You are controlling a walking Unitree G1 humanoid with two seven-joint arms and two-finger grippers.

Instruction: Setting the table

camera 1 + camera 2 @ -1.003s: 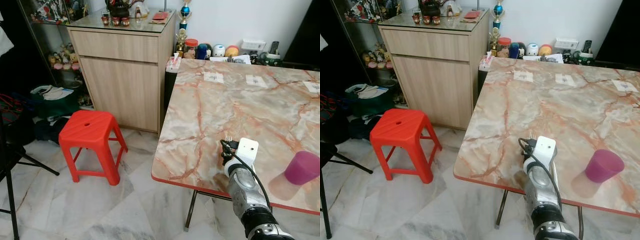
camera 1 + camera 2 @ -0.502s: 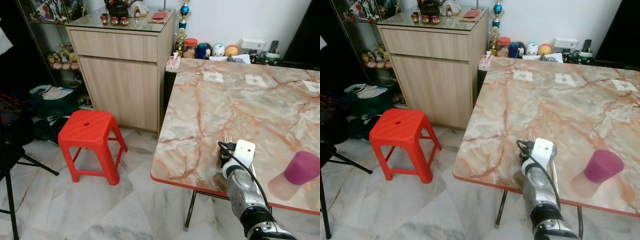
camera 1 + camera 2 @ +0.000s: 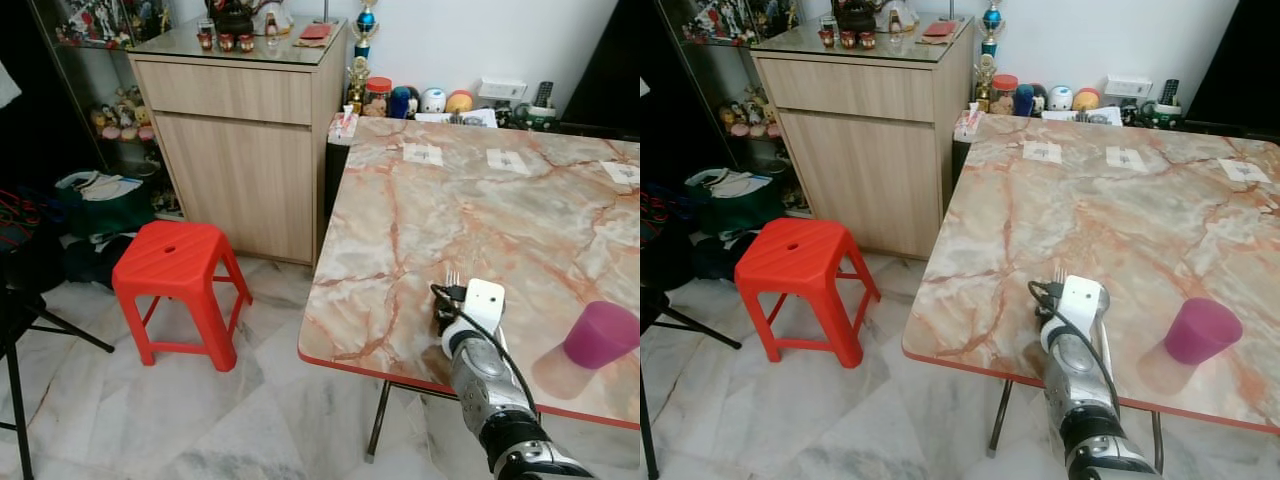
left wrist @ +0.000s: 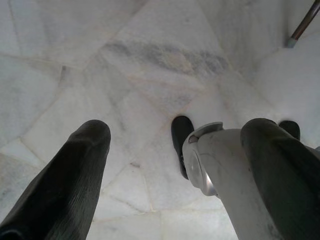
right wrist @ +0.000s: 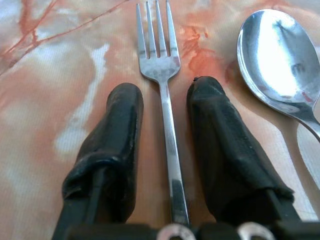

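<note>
- My right pincer (image 5: 165, 165) is low over the counter (image 3: 480, 210) near its front edge, its two black fingers (image 5: 107, 150) apart with the fork's handle running between them and a gap showing on each side, so I judge it not clamped.
- The fork (image 5: 161, 75) lies with its tines pointing away from the wrist; from the head camera I see only the tines (image 3: 452, 276) poking past the wrist.
- A spoon (image 5: 280, 60) lies just beside the fork, close to one finger.
- A purple cup (image 3: 598, 335) stands well apart, towards my right.
- My left pincer (image 4: 175, 165) hangs idle over the floor, fingers apart.
- Risks as I judge them: pulling back crookedly could drag the fork askew or nudge the spoon; the front edge is near, so a snagged handle might slide towards it.
</note>
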